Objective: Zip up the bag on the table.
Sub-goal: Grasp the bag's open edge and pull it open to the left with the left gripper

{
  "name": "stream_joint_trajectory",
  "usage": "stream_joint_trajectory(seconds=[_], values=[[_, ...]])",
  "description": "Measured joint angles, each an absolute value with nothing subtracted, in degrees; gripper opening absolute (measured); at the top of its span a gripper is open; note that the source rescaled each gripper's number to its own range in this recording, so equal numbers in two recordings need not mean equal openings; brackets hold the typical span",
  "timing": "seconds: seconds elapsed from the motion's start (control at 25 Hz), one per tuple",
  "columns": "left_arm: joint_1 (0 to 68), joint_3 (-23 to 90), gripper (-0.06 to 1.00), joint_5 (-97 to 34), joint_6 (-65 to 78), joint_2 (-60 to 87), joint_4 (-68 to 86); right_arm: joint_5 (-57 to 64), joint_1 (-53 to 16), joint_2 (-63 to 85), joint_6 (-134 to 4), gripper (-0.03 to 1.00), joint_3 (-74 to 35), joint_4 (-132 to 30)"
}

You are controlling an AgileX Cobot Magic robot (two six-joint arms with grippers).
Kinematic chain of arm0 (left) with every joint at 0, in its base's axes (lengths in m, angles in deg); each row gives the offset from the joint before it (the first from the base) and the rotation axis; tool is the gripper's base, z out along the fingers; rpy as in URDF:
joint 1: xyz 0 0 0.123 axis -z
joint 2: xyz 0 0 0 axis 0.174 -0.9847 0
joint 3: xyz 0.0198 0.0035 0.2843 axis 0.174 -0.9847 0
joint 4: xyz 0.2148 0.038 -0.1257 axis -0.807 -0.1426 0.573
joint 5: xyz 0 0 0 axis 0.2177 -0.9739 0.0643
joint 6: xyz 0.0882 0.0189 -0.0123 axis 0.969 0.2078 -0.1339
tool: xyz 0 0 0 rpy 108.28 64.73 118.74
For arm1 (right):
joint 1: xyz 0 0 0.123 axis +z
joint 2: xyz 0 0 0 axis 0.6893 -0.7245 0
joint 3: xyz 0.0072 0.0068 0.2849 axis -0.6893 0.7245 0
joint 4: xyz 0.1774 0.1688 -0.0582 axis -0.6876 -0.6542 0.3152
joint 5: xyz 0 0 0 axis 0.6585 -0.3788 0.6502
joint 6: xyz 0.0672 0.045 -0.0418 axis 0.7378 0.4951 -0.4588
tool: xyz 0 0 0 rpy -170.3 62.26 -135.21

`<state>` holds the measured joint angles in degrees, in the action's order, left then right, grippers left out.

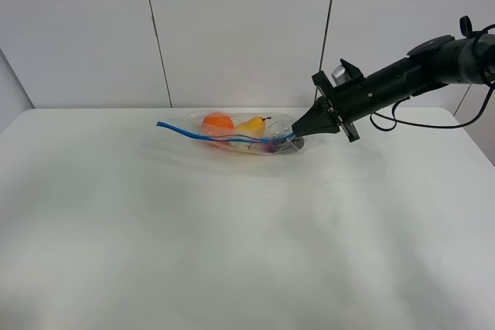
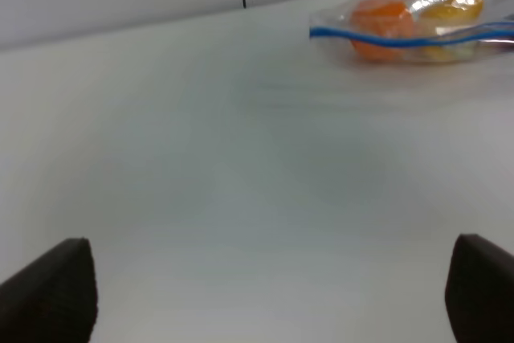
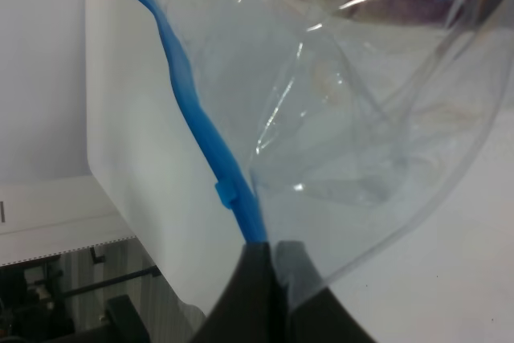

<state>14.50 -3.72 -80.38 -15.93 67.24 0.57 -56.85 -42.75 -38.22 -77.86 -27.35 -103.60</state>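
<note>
R gripper (image 1: 297,135) has its tips pressed together, pinching one end of the zip strip (image 3: 205,130) of the bag (image 1: 249,134). In the R wrist view the blue strip runs straight into the closed tips, w/ clear film bunched beside them. A small blue nub (image 3: 226,194) sits on the strip just ahead of the tips. Could be a slider or a tab, can't tell.

The bag lies on the table (image 1: 232,253) and stretches away from the R tips, strip wavy along its length. A dark purple item (image 1: 271,144) is closest to the pinch, then a yellow pear (image 1: 251,125), and an orange fruit (image 1: 217,123) is farthest out. The strip's other end is well apart from the tips.

L gripper (image 2: 269,279) is spread wide and holds nothing. It hovers over bare table, w/ the bag well ahead of it and off to one side.

My read: this is the start of the zip run, w/ the pinch set at one end and nothing drawn along yet. I can't tell if the strip halves are mated anywhere.

Next move, imo: keep the R pinch still on its end of the strip while the L gripper comes in to the far end. The bag looks light and prob. drags w/ the pull, so I'd bring the L gripper in to hold that end first.
</note>
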Motion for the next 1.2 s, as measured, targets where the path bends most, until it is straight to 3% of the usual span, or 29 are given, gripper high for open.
stream_joint_trajectory(seconds=[0.12, 0.44, 0.68, 0.96, 1.2], values=[[14.5, -1.2, 1.0, -74.2, -6.7, 57.7, 0.6, -56.8, -42.8, -38.2, -77.9, 0.0, -27.4, -103.6], [14.5, -0.4, 1.0, -51.7, 35.1, 38.5, 0.6, -56.8, -42.8, -38.2, -77.9, 0.0, -27.4, -103.6], [16.1, -0.4, 1.0, -40.1, 44.7, 29.0, 7.7, -56.8, -42.8, -38.2, -77.9, 0.0, -27.4, -103.6], [30.4, -0.4, 1.0, -36.0, 45.3, 21.9, 9.2, -56.8, -42.8, -38.2, -77.9, 0.0, -27.4, -103.6], [43.3, -0.4, 1.0, -24.9, 45.3, 13.2, 9.2, -56.8, -42.8, -38.2, -77.9, 0.0, -27.4, -103.6]])
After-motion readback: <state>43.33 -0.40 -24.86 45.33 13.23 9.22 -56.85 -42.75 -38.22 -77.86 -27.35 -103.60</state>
